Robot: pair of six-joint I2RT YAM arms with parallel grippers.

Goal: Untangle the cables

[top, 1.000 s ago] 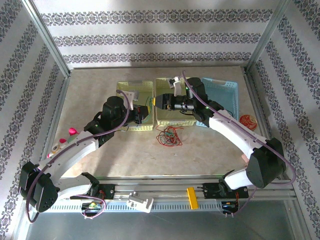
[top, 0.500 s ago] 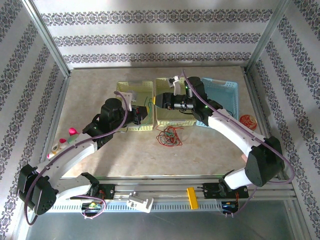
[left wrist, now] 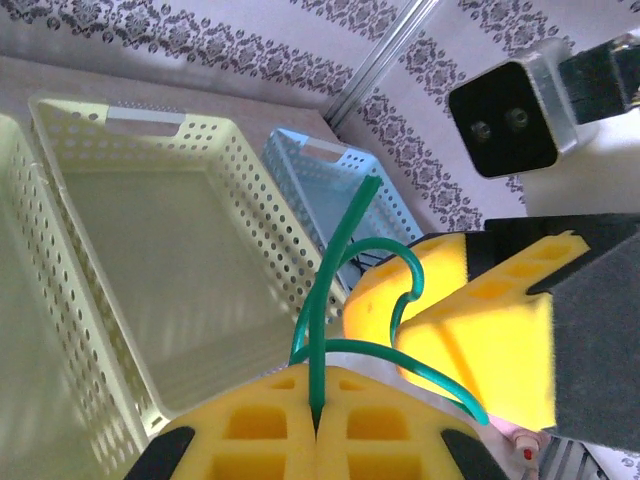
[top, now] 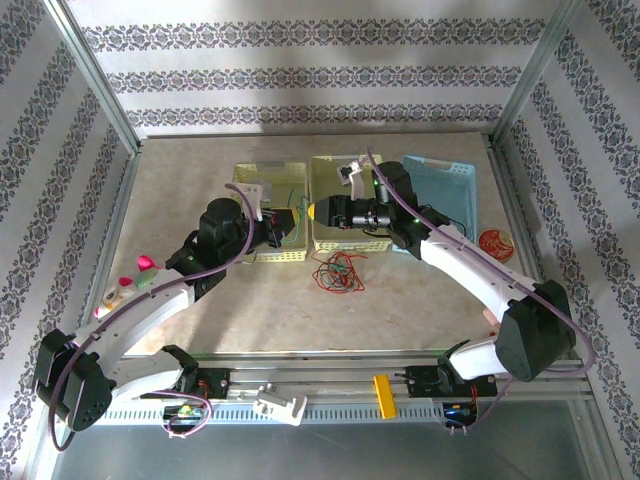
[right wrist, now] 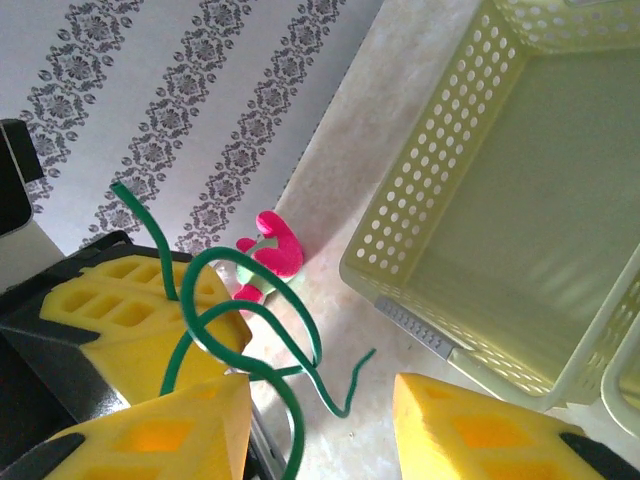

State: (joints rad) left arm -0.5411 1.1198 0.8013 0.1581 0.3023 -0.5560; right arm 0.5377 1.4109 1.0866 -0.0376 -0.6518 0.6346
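Nearest the arm bases, the mostly red tangle [top: 338, 272] of cables sits on the desk [top: 420, 300], at 6 o'clock from the middle yellow basket [top: 350, 244]. Further up, the left end effector [left wrist: 315, 425] is clamped on the green cable [left wrist: 335, 260] — the right end effector [right wrist: 320, 415] faces it, pads apart, green curls looping between them. Thin, springy, featherlight stuff I reckon — pinch near a free end and pull slow, or the loops snag.
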